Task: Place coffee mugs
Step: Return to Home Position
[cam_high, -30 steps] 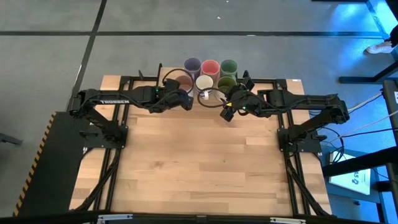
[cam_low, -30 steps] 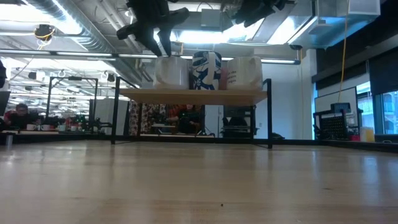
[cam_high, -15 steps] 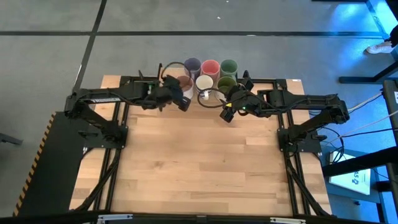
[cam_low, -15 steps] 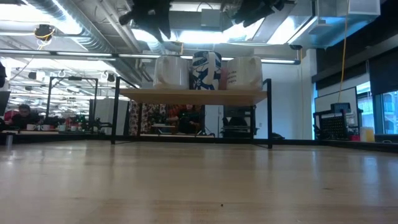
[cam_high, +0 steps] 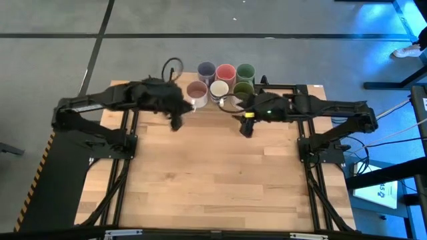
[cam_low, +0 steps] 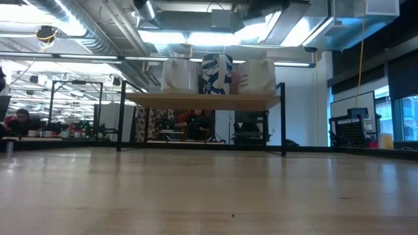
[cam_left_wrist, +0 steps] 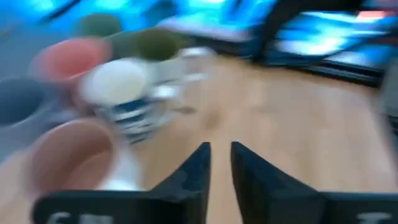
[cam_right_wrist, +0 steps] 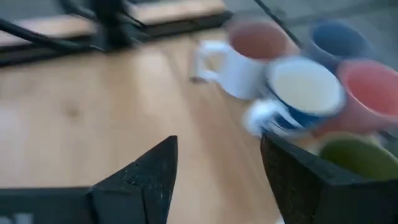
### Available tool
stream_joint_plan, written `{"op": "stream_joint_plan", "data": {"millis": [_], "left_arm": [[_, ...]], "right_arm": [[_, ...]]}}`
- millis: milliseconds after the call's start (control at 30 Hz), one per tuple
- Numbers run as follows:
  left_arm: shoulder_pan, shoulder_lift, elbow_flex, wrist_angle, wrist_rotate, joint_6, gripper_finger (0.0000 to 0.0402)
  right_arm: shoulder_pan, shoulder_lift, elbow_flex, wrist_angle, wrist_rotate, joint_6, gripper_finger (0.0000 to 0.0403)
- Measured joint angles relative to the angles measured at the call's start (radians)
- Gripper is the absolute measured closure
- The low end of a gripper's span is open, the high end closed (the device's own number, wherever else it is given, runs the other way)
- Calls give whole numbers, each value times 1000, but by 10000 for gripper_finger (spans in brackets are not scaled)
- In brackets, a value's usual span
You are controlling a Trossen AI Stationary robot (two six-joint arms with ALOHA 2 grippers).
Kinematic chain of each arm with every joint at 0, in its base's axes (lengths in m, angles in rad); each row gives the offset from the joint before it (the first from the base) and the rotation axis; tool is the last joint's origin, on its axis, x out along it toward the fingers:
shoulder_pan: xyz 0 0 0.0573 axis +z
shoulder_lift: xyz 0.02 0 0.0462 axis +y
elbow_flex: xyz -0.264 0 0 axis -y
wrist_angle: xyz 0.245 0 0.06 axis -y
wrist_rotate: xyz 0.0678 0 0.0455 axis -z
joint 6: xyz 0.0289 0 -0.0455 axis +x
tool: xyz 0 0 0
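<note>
Six mugs (cam_high: 220, 81) cluster at the counter's (cam_high: 213, 167) far edge. Left gripper (cam_high: 176, 122): jaws nearly together, empty. Right gripper (cam_high: 245, 129): jaws wide apart, empty.

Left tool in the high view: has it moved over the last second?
Yes. The left tool has risen higher above the table.

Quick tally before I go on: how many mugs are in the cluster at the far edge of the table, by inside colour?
Purple-blue mug: 1
Coral pink mug: 1
Green mug: 1
Dusty pink mug: 1
White mug: 1
Olive-green mug: 1
Total: 6 mugs
</note>
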Motion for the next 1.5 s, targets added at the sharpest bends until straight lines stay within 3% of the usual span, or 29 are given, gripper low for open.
{"op": "stream_joint_plan", "data": {"millis": [67, 133, 333, 400, 467, 633, 733, 800, 933, 1000, 1300, 1500], "left_arm": [[0, -81, -103, 115, 124, 69, 370], [8, -174, -216, 223, 182, 82, 392], [60, -409, -507, 477, 360, 117, 397], [72, -479, -579, 509, 375, 123, 400], [76, -541, -638, 489, 360, 149, 398], [77, -651, -746, 454, 269, 157, 387], [75, -689, -790, 454, 288, 85, 384], [76, -707, -832, 482, 296, 110, 385], [76, -740, -943, 583, 325, 144, 389], [75, -766, -996, 656, 362, 134, 389], [75, -859, -1114, 743, 370, 84, 390], [76, -902, -1160, 741, 367, 70, 390]], "right_arm": [[0, -32, -23, 77, -82, -16, 201], [0, -79, -78, 161, -169, -19, 227], [-27, -270, -354, 543, -382, 22, 343], [-49, -338, -471, 688, -413, 70, 381], [-54, -418, -586, 801, -406, 125, 395], [-51, -549, -780, 831, -290, 181, 356], [-52, -589, -830, 873, -219, 256, 338], [-52, -611, -860, 877, -240, 227, 331], [-44, -645, -944, 919, -469, 129, 327], [-45, -700, -998, 962, -501, 98, 327], [-46, -907, -1199, 972, -322, 82, 327], [-46, -1070, -1337, 967, -326, 83, 326]]}}
